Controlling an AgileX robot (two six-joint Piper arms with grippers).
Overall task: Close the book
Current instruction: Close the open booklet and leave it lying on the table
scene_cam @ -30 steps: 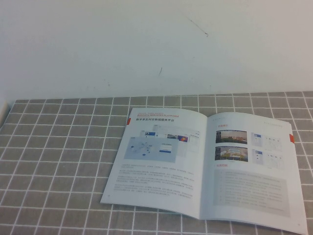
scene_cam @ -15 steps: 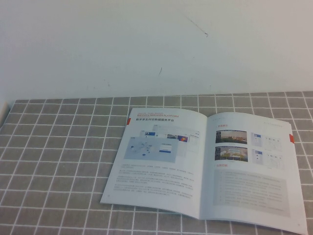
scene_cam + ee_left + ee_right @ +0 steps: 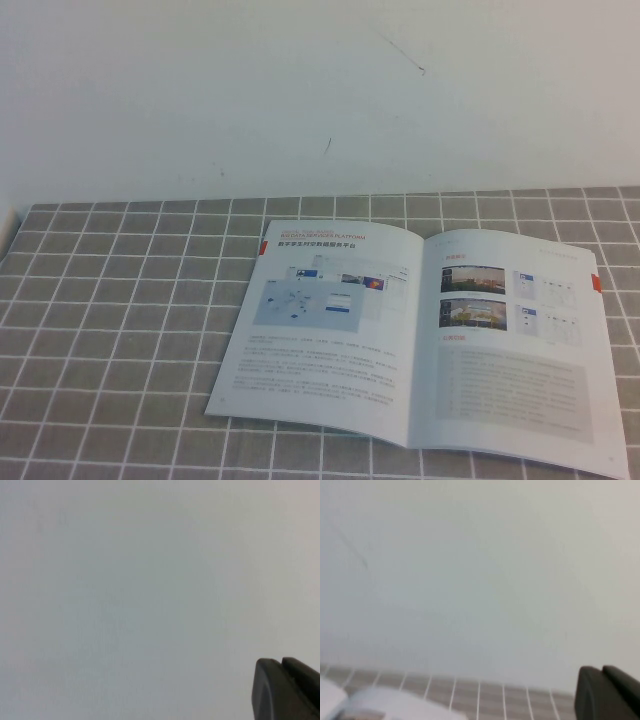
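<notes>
Book (image 3: 420, 340) lies open and flat at the lower right of the high view, on the checked cloth (image 3: 120, 330). It looks thin, light and floppy, so it is probably best lifted by an outer page edge. Left gripper (image 3: 287, 690) and right gripper (image 3: 607, 692) show only as dark corners facing the wall; open or closed, I cannot tell. Nothing has moved since earlier.

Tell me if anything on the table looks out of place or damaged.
Nothing damaged or spilled. The book lies open, flat, slightly skewed against the grid of the tablecloth. The left gripper and right gripper show only as dark corners in their wrist views.
</notes>
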